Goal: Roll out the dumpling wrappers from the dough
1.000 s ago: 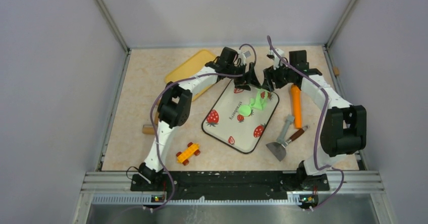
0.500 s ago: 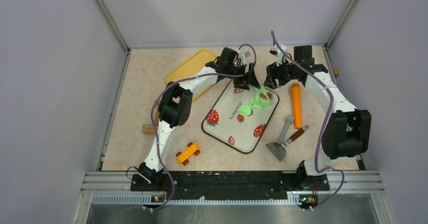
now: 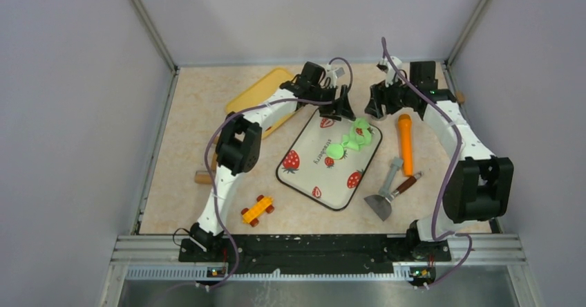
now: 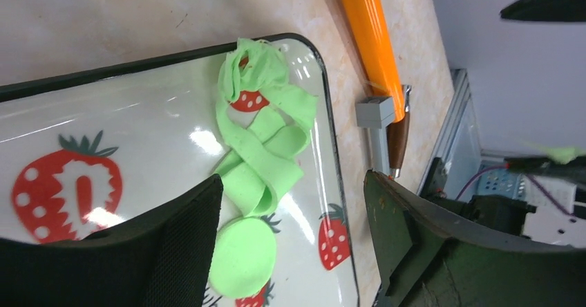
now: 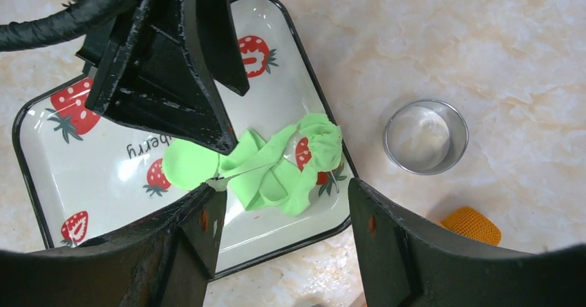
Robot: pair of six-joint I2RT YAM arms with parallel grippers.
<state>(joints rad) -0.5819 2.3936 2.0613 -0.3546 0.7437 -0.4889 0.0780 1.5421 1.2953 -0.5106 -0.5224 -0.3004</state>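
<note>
From above, the left gripper point(image 3: 343, 106) and right gripper point(image 3: 376, 105) both stand open and empty at the far end of the strawberry tray point(image 3: 325, 179), and the right one has drawn back from the ragged dough point(image 3: 358, 133) since a second ago. The left wrist view shows the dough strips tangled on the tray beside one flat oval dumpling wrapper point(image 4: 243, 255), so they are best gathered into a lump first. In the right wrist view the end of the orange toy microphone point(image 5: 470, 225) lies near and should be taken level before any pressing.

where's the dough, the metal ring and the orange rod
dough point(image 5: 297, 165): right wrist view, middle of the ragged green scrap
metal ring point(image 5: 426, 171): right wrist view, near rim
orange rod point(image 3: 405, 144): top view, middle of its shaft
</note>
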